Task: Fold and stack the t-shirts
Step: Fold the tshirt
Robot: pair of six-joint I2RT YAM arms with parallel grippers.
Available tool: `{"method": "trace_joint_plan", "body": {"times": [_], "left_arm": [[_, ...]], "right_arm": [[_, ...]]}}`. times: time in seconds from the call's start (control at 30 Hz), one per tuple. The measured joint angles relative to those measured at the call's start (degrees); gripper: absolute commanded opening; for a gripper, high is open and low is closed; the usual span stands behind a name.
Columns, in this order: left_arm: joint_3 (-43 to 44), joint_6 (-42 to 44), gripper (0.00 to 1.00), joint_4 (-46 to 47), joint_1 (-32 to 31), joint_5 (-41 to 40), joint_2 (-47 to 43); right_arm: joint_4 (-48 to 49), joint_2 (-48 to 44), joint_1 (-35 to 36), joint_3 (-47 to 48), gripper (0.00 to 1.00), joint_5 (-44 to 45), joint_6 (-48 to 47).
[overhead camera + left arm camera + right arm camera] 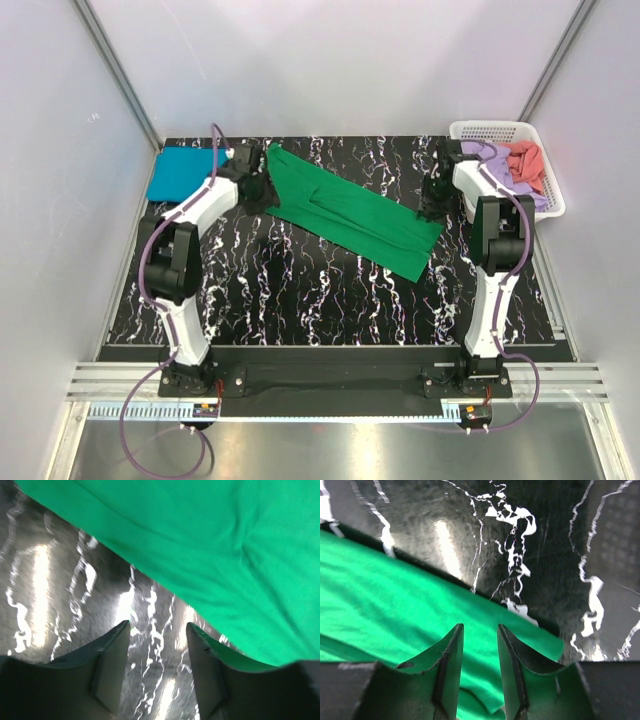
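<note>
The bright green t-shirt lies folded into a long strip, slanting from the back left to the middle right of the table. My left gripper is open and empty at its left edge. In the left wrist view only bare table shows between the fingers, with the green cloth just beyond. My right gripper is open and empty over the shirt's right end, jaws apart. The teal-blue t-shirt lies folded at the far left. The lilac and coral shirts lie crumpled in the basket.
The white lattice basket stands at the back right corner, just behind my right arm. The table is black marble-patterned. White walls close in on three sides.
</note>
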Motion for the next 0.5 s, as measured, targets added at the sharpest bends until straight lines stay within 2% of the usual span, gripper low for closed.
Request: {"method": "trace_joint_plan", "body": {"times": [0.23,0.5], "left_arm": [[12.48,-1.31,0.43,-0.96,6.75,-4.48,9.94],[19.54,-2.01,0.47,-4.85,7.06,-7.50,19.54]], "right_arm": [[-0.55,-2.71,0.00,0.96,0.40,1.07,-0.02],[-1.33,2.54,0.00,10.21,0.40,1.07,0.04]]}}
